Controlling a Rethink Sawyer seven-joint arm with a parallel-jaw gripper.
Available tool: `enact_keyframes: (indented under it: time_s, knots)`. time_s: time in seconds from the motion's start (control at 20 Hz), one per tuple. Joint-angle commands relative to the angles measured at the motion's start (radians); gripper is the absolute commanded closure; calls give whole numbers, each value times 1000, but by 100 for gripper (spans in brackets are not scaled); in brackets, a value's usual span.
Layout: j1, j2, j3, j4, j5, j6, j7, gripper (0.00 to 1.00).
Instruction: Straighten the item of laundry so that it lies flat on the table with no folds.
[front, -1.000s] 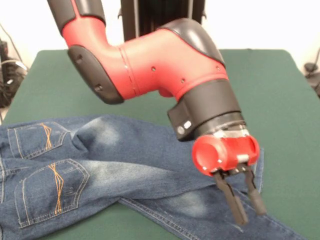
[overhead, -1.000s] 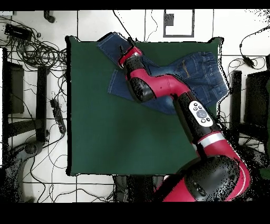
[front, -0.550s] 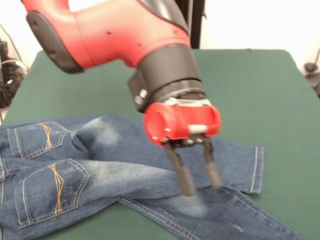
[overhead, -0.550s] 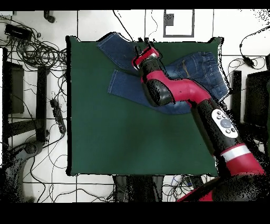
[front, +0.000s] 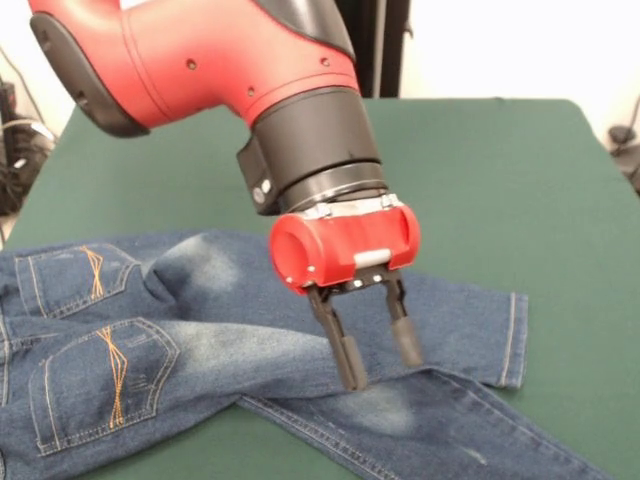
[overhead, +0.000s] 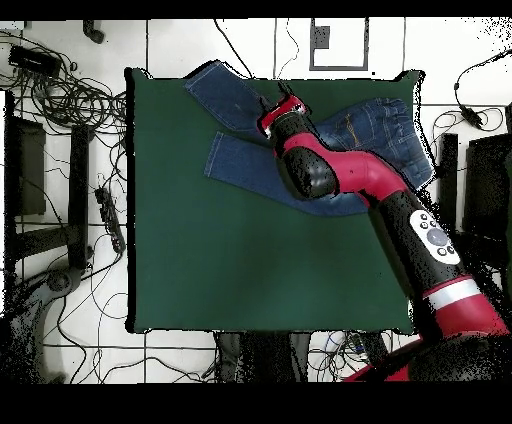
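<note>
front view, jeans (front: 200, 330) lengthwise left-right, legs crossed

The arm (front: 200, 50) was glossy red with black padded sections and small dark screw holes. A black cylindrical wrist (front: 315, 145) carried a silver ring and a red rounded block. Two thin black fingers (front: 342, 350) hung below, with thicker tips.

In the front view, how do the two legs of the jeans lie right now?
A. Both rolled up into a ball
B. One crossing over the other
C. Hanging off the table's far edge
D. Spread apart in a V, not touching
B: on the jeans, the upper leg, ending at a hem on the right, lies across the other leg, below the open end effector.
</note>
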Motion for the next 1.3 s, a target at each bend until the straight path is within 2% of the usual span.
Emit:
enact_keyframes:
  time_s: [0.05, 0.7, 1.15, 1.3]
  knots:
    - [59, 51, -21, 61, 37, 129, 137, 0]
    - [33, 97, 21, 49, 52, 177, 94, 0]
    - [112, 145, -79, -67, 104, 218, 118, 0]
    - [98, 146, -69, -44, 104, 221, 103, 0]
